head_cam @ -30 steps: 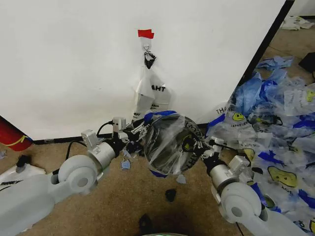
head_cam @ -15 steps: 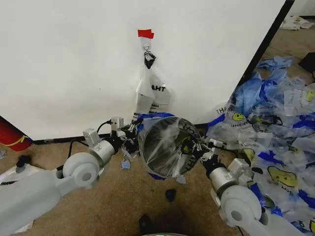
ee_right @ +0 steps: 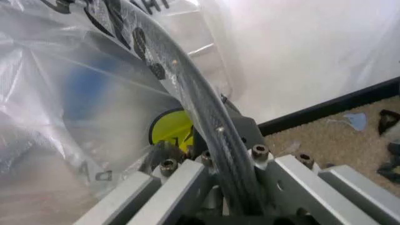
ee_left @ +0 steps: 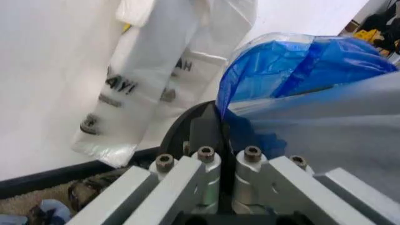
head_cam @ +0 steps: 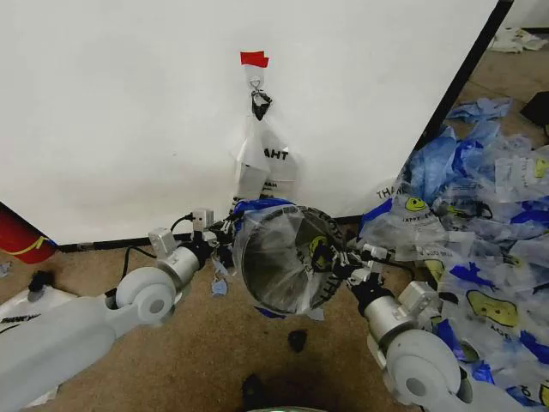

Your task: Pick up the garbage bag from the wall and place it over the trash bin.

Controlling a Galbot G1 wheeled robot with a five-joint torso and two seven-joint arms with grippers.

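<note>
At centre frame the garbage bag (head_cam: 276,262) spans the trash bin (head_cam: 319,230) between both arms — left gripper (head_cam: 221,239) clenched on its blue edge, right gripper (head_cam: 346,263) clamping bag and rim together.

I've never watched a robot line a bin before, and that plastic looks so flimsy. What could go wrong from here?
1. The garbage bag is thin and stretched over the trash bin; the left gripper pinches its blue edge, so a hard pull might tear it.
2. The right gripper clamps plastic against the rim; the plastic could slip off there.
3. The bin looks tipped toward the camera, so it might roll or drop.
</note>
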